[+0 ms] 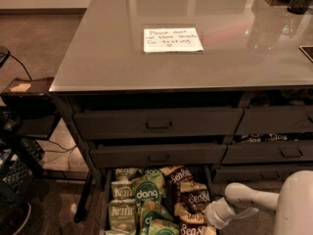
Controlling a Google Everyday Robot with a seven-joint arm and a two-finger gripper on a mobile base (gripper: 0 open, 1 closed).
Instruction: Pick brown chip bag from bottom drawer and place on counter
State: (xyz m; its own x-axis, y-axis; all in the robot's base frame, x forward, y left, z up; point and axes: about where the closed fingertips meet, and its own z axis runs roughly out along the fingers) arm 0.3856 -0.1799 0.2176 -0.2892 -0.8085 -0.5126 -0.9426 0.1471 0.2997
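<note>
Brown chip bag (194,196) lies in bottom drawer (104,207), crowded by green bags (146,194). Gripper (211,215) low at its right edge; hold cannot be told. Risk: neighbours drag along, slick bag slips before counter (107,58).

Glossy counter (112,58); plastic-looking gripper (212,220) at drawer (104,202)

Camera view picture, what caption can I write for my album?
Robot's tool low at the open bottom drawer, beside brown chip bags, below the grey counter.
</note>
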